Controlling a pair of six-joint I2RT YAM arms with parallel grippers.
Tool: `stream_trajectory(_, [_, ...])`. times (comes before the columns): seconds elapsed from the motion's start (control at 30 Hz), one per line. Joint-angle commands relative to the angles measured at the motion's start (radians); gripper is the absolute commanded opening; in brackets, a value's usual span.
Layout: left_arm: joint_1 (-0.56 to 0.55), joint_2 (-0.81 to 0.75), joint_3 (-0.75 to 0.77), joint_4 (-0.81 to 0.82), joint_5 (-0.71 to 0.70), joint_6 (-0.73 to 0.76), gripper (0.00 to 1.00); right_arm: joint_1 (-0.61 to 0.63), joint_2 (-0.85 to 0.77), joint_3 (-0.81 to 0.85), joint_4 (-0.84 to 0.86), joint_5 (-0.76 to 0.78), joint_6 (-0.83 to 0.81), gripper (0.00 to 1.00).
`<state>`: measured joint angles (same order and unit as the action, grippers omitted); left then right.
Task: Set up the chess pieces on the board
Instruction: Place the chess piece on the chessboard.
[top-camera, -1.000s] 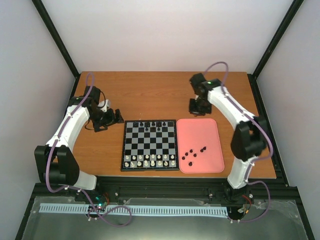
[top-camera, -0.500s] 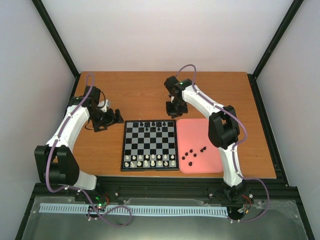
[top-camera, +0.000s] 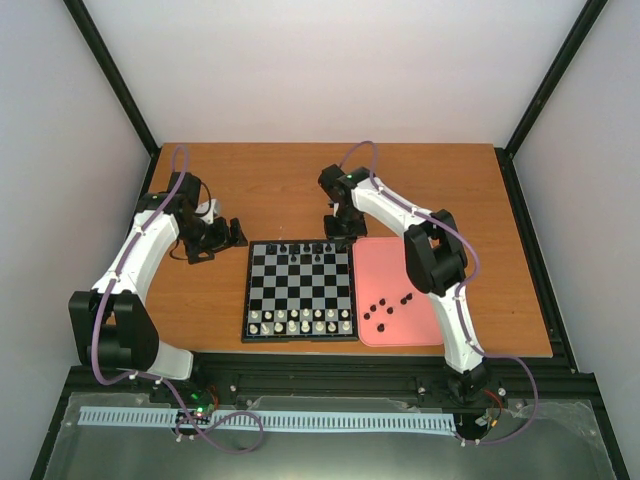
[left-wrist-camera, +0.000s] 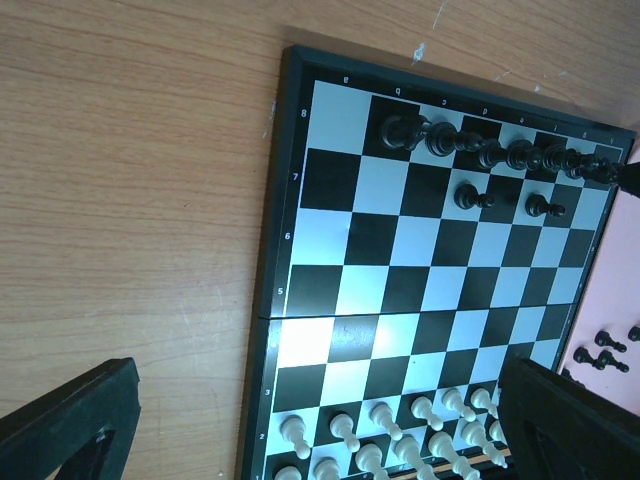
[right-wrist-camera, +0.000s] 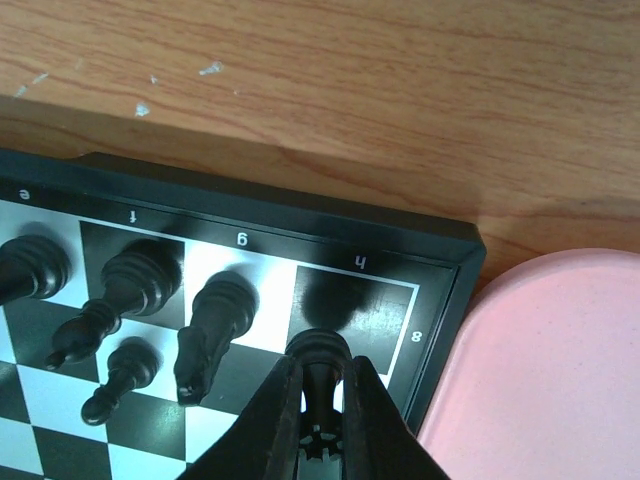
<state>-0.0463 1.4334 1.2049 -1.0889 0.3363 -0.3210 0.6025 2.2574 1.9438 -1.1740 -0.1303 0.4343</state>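
Pinching a tiny black piece (right-wrist-camera: 318, 347) just under its head, the right gripper (right-wrist-camera: 319, 385) hangs over the far right corner of the board (right-wrist-camera: 300, 213). It looks light, hard and slick, so I'd say that narrow neck is the safest hold.

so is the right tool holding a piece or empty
shut on a black piece: the right tool pinches it over a corner square of the board

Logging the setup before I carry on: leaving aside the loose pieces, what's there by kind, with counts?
Board: 1
Pink tray: 1
Arms: 2, left and right
Black piece held in the right gripper: 1
Total: 5
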Motion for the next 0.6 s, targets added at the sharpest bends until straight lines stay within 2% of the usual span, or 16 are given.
stream_trajectory(0.0, [-0.003,0.000,0.011,0.015,-0.003,0.005,1.00,0.003,0.013,-0.009,0.000,0.023,0.007,0.03])
stream_trajectory(0.57, [-0.003,0.004,0.012,0.018,-0.010,0.007,1.00,0.003,0.050,-0.001,-0.004,0.042,0.001,0.05])
